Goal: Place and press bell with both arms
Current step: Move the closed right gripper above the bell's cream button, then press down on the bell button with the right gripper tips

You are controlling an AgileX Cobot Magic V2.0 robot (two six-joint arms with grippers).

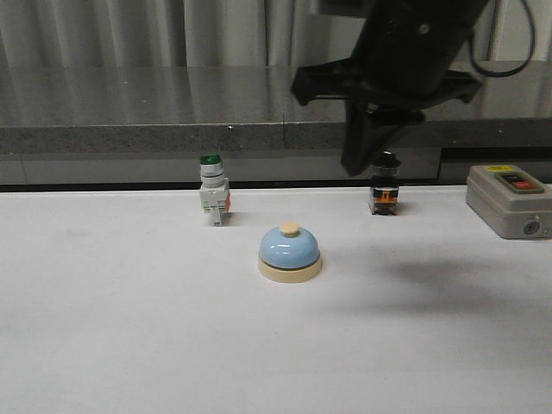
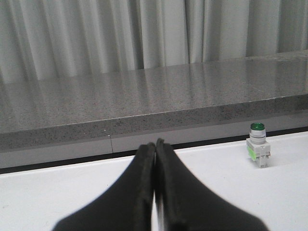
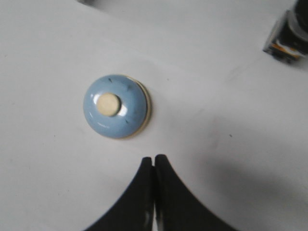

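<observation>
The light-blue bell (image 1: 290, 251) with cream base and cream button stands upright on the white table, near the middle. It also shows from above in the right wrist view (image 3: 115, 106). My right gripper (image 1: 355, 162) hangs high above the table, to the right of the bell; in its wrist view (image 3: 153, 159) it is shut and empty, clear of the bell. My left gripper (image 2: 155, 143) is shut and empty, high over the table's left part, and does not show in the front view. The bell is out of the left wrist view.
A green-capped white pushbutton switch (image 1: 213, 190) stands behind the bell to the left, also in the left wrist view (image 2: 257, 150). A black-capped switch (image 1: 385, 191) stands at the back right. A grey box with red button (image 1: 510, 201) sits far right. A grey ledge (image 1: 172, 134) runs behind.
</observation>
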